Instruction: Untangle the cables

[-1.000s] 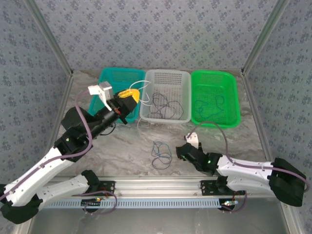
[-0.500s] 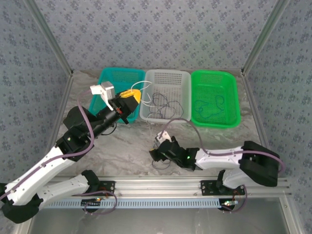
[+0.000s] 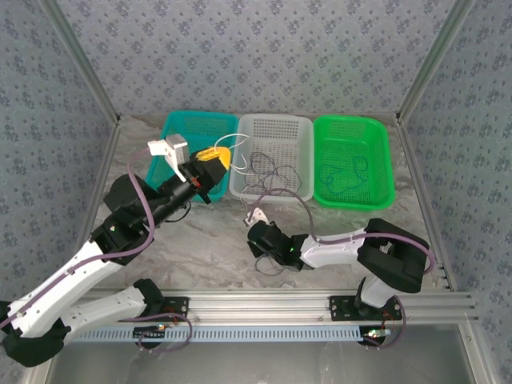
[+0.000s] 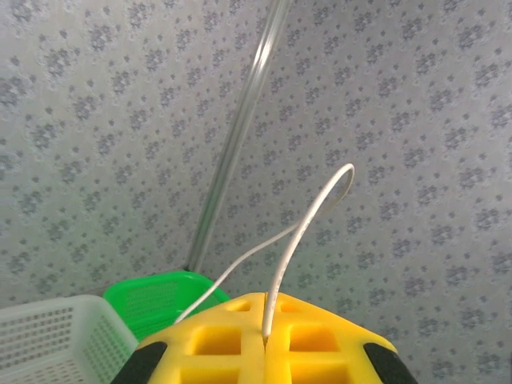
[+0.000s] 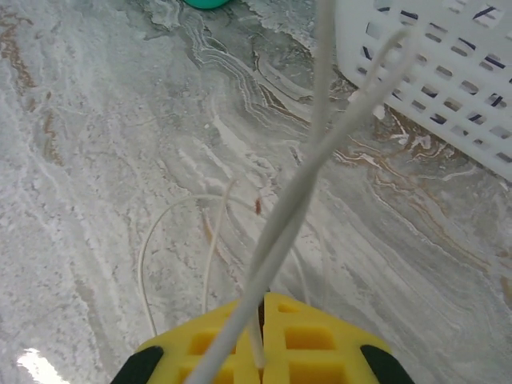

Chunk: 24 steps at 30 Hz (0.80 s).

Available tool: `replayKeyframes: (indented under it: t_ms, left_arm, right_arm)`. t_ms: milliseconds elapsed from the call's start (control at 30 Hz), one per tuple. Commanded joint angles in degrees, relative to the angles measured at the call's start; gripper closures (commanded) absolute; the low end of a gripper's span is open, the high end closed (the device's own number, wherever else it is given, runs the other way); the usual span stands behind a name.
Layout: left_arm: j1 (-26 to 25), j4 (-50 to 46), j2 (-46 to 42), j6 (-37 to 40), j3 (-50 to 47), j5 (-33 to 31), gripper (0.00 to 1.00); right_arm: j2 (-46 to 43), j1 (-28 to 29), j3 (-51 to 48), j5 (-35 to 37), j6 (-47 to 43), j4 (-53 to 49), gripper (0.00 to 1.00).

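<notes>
Left gripper (image 3: 210,163) stays clamped on the whitish cable (image 4: 308,216) over by the teal basket (image 3: 172,122). Right gripper (image 5: 262,308) has just swung to mid-table and pinched what looks like the same cable, just in front of the white basket (image 3: 276,118). Two-handed pull-apart next, I'd guess.

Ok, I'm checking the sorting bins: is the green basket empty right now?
No, a thin dark cable lies in loose loops on the floor of the green basket.
</notes>
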Motion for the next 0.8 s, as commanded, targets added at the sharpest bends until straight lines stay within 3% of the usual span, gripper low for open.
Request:
replayKeyframes:
  t_ms: [0,233,333,567,767]
  left_arm:
    - [1.4,-0.3,-1.9,5.4,4.2,-3.9,1.0]
    - [7.3,-2.9,0.4,9.9,11.9,-3.2,1.0]
    - [12.2,-3.7,1.5,8.3,14.0,-2.0,1.0]
    - [18.7,-3.7,5.4,5.6,16.5,1.8,1.0]
    - [23.1,-4.3,7.4,5.4,14.9,0.7,1.0]
  right_arm:
    - [0.9,0.1,-1.9,-1.7,3.2,-0.2,1.0]
    - [1.1,1.4,-7.7,-0.9,10.9,1.2,1.0]
    - [0.8,2.1,-8.7,0.2,12.3,0.3,1.0]
    - [-2.0,2.4,-9.8,1.7,12.6,-0.5,1.0]
    - [-4.9,2.5,-9.3,2.0,11.6,-2.1,1.0]
